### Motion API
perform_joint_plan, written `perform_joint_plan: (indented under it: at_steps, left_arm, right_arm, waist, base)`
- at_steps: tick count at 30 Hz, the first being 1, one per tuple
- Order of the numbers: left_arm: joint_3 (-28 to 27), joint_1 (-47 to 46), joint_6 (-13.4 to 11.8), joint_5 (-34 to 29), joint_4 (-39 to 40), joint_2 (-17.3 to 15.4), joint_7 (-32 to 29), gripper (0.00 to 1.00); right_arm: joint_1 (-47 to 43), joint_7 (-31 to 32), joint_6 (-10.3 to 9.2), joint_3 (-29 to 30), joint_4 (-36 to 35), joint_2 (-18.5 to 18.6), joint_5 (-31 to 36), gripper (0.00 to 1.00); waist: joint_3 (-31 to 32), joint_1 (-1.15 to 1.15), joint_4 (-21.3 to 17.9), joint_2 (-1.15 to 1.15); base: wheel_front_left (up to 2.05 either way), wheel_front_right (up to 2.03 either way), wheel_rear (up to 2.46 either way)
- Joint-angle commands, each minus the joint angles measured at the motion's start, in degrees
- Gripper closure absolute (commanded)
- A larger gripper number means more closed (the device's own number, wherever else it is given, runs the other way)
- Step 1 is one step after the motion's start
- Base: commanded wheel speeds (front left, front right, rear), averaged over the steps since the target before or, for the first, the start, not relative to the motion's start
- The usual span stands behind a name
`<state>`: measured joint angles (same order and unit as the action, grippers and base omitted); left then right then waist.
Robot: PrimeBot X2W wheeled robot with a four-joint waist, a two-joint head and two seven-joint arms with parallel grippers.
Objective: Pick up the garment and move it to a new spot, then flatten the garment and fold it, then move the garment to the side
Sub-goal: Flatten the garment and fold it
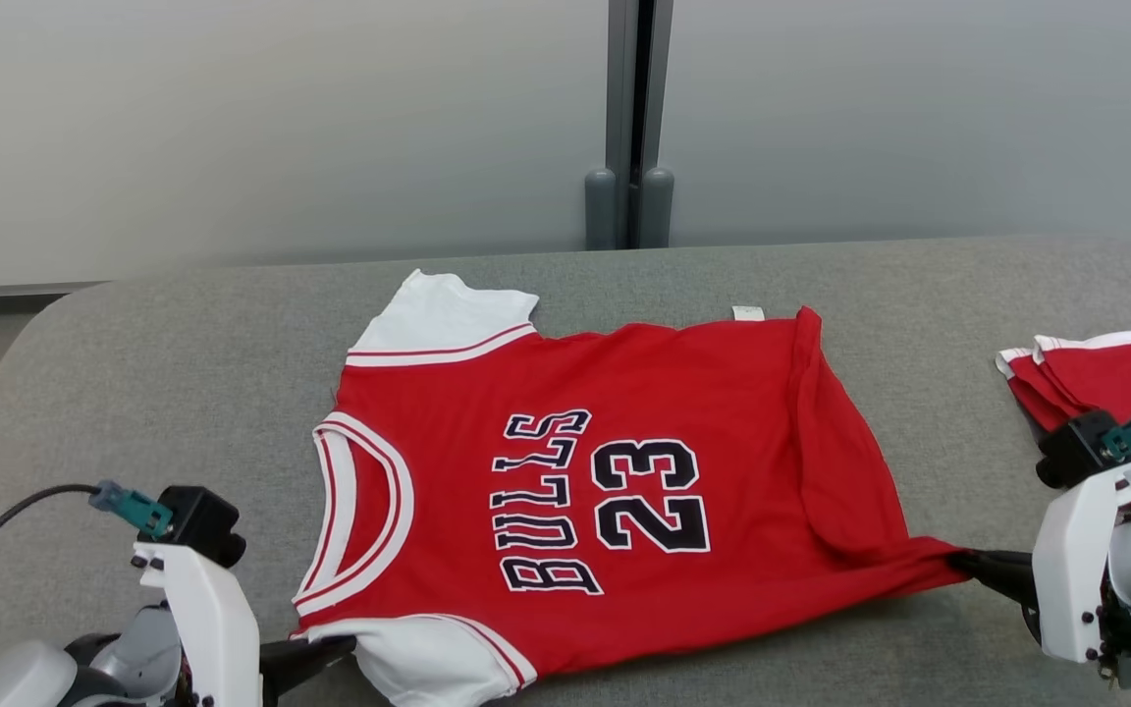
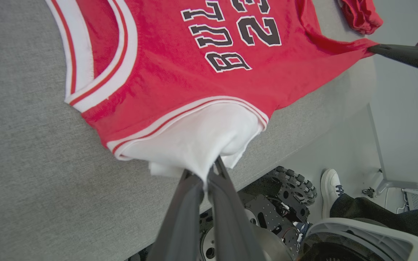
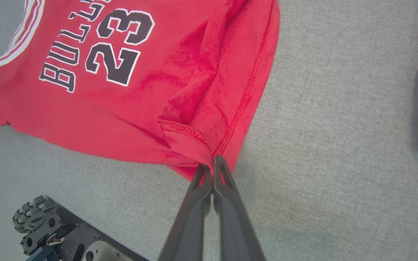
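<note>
Across the grey padded surface (image 1: 183, 373) a red Bulls jersey (image 1: 605, 491) lies spread out, front up, with "BULLS 23" in black lettering outlined in white. Its white-trimmed neckline points toward the robot's left and its hem toward the right. One white sleeve lies flat at the far left corner, and a small white label (image 1: 748, 312) peeks out along the far edge. Near the hem, a band of the red cloth is folded over on itself, leaving a raised ridge that runs from the far edge down to the near corner.

The left fingers (image 2: 191, 195) are pressed together on the near white sleeve (image 2: 198, 137), which bunches into a point where they pinch it, just at the near edge of the surface. The right fingers (image 3: 198, 195) are likewise clamped tight on the near hem corner of the jersey, where the stitched edge gathers into a tip. In the head view both pairs of fingers reach inward from opposite sides, and the near edge of the jersey stretches between them.

Well apart from the jersey, at the right end of the surface, sits a folded stack of red and white garments (image 1: 1105, 383). Below the near edge, the left wrist view shows the robot's wheeled base (image 2: 285, 195) and beside it a person's white shoe (image 2: 330, 185) and dark trouser leg (image 2: 376, 214).
</note>
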<state>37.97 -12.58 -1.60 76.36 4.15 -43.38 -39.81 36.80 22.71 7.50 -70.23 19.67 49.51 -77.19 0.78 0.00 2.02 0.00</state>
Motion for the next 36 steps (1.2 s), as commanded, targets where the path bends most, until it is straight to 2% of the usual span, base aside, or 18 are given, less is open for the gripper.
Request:
perform_joint_plan:
  at_steps: [1, 17, 34, 35, 36]
  left_arm:
    - [-0.4, -2.0, -0.4, -0.3, -0.7, 0.4, -0.4, 1.0]
    - [1.0, -15.9, -0.4, -7.9, -11.9, 6.7, 0.2, 1.0]
    - [2.2, -22.8, 1.3, -11.7, -22.5, 11.8, 3.4, 1.0]
    - [2.5, -23.0, 1.4, -12.0, -23.0, 12.0, 3.6, 1.0]
    - [2.7, -23.1, 1.7, -12.5, -23.4, 12.2, 3.8, 0.8]
  right_arm:
    - [1.4, 0.1, -0.02, 0.3, 0.3, -0.2, 0.1, 1.0]
    - [9.6, -4.3, -0.02, -1.2, 5.8, -4.2, 6.8, 1.0]
    - [12.5, -11.0, -0.02, -2.8, 10.0, -6.5, 8.4, 1.0]
    - [12.7, -11.8, -0.02, -2.7, 10.1, -6.6, 8.5, 0.62]
    - [12.5, -12.0, -0.02, -2.8, 10.4, -6.8, 7.9, 0.0]
  waist:
    - [-1.4, 0.0, -0.4, 0.0]
    - [-9.1, 0.0, -1.5, 0.0]
    - [-13.1, 0.0, -1.7, 0.0]
    - [-13.2, 0.0, -1.6, 0.0]
    - [-13.2, 0.0, -1.5, 0.0]
  base:
    - [0.0, 0.0, 0.0]
    - [0.0, 0.0, 0.0]
    - [0.0, 0.0, 0.0]
    - [0.0, 0.0, 0.0]
    - [0.0, 0.0, 0.0]
